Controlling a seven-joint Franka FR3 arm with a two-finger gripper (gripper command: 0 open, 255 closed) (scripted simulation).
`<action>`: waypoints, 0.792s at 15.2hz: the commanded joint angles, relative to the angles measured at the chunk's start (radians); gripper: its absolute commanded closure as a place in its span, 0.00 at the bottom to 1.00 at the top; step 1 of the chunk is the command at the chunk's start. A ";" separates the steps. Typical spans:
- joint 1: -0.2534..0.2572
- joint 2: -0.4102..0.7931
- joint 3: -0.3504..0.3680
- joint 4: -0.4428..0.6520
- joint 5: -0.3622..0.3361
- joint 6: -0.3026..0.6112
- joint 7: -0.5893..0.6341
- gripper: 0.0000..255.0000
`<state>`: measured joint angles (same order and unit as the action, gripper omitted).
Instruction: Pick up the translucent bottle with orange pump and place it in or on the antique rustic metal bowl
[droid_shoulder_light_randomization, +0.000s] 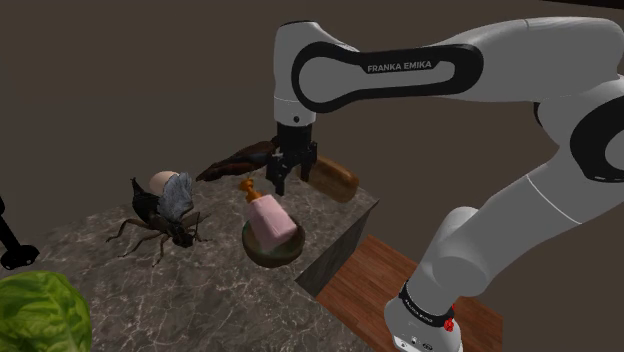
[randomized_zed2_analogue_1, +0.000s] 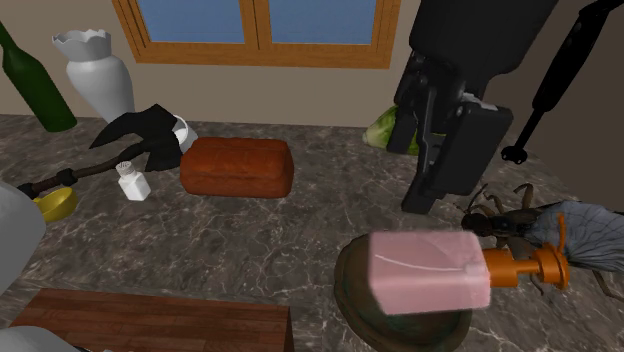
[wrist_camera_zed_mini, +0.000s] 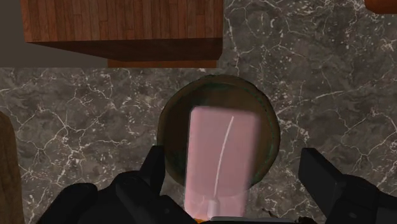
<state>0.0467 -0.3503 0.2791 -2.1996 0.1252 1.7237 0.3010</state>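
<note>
A pink translucent bottle (droid_shoulder_light_randomization: 272, 221) with an orange pump (droid_shoulder_light_randomization: 248, 188) lies tilted in a dark, round, rusty-looking bowl (droid_shoulder_light_randomization: 254, 252) near the marble counter's edge. My black gripper (droid_shoulder_light_randomization: 283, 186) hangs just above the pump end, open and holding nothing. In the second exterior view the bottle (randomized_zed2_analogue_1: 425, 272) rests across the bowl (randomized_zed2_analogue_1: 352, 292), its pump (randomized_zed2_analogue_1: 535, 268) sticking out past the rim, and the gripper (randomized_zed2_analogue_1: 411, 176) stands behind it. Seen from the wrist, the fingers (wrist_camera_zed_mini: 153, 173) stand wide apart on either side of the bottle (wrist_camera_zed_mini: 219, 153), clear of it, over the bowl (wrist_camera_zed_mini: 270, 124).
A large fly figure (droid_shoulder_light_randomization: 160, 212) stands beside the bowl. A brown loaf (randomized_zed2_analogue_1: 237, 165) lies behind, with a small white bottle (randomized_zed2_analogue_1: 133, 182), a white vase (randomized_zed2_analogue_1: 95, 75) and a green bottle (randomized_zed2_analogue_1: 35, 85). A wooden surface (droid_shoulder_light_randomization: 370, 282) sits below the counter edge.
</note>
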 joint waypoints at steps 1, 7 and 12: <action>-0.002 0.003 -0.002 0.036 -0.003 -0.033 0.001 0.00; -0.006 0.018 -0.007 0.142 -0.010 -0.124 0.006 0.00; -0.006 0.018 -0.007 0.142 -0.010 -0.124 0.005 0.00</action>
